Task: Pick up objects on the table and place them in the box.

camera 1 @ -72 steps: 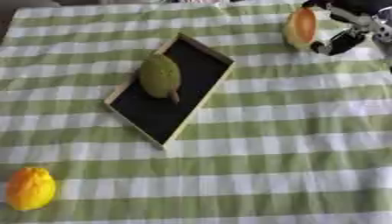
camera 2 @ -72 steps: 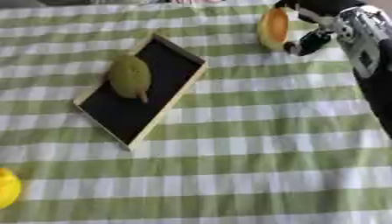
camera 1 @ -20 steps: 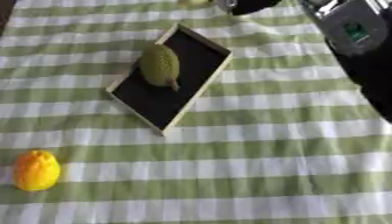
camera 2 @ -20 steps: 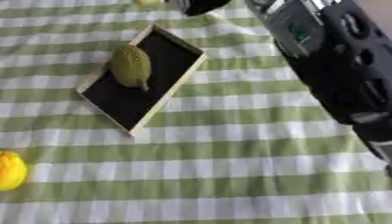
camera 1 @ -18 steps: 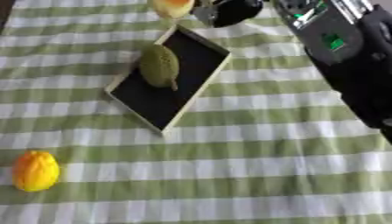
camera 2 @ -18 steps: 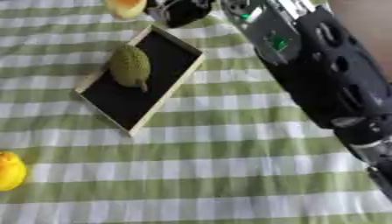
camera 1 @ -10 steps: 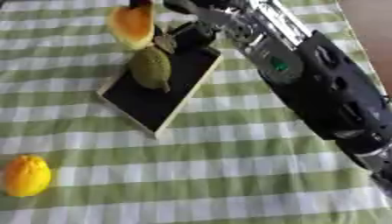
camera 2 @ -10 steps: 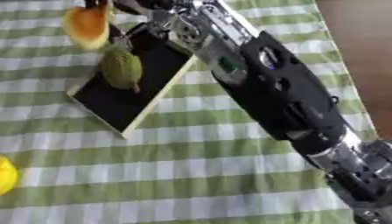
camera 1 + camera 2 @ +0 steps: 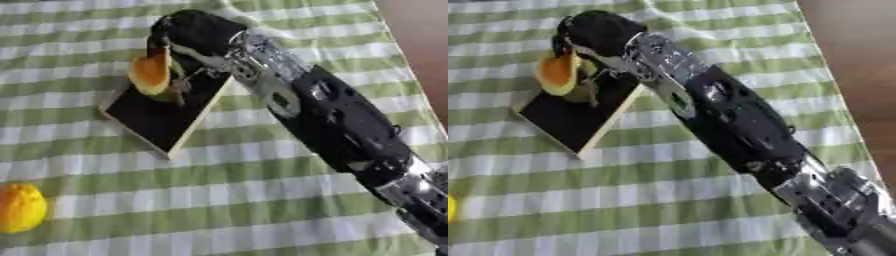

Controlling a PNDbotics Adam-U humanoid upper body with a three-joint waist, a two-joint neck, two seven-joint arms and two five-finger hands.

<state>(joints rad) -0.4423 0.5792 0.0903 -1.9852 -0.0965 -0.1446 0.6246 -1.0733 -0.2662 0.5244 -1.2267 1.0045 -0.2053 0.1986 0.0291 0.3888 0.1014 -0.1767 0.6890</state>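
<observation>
My right arm stretches from the lower right to the upper left, and its black hand [image 9: 191, 31] is curled over an orange-brown, pale-rimmed bread roll. That roll hangs over the left side of the shallow black box [image 9: 157, 120] with pale wooden walls. A green fruit [image 9: 584, 93] lies in the box, mostly hidden behind the roll. A yellow fruit [image 9: 19, 207] rests on the cloth at the lower left. The left hand shows in neither view.
A green and white striped cloth [image 9: 219, 200] covers the table. The bare brown table edge [image 9: 424, 55] shows at the upper right. My forearm [image 9: 341, 130] crosses the right half of the view.
The right hand has carried the bread roll from the table's far right across to the left and down over the box. The camera has also shifted.
</observation>
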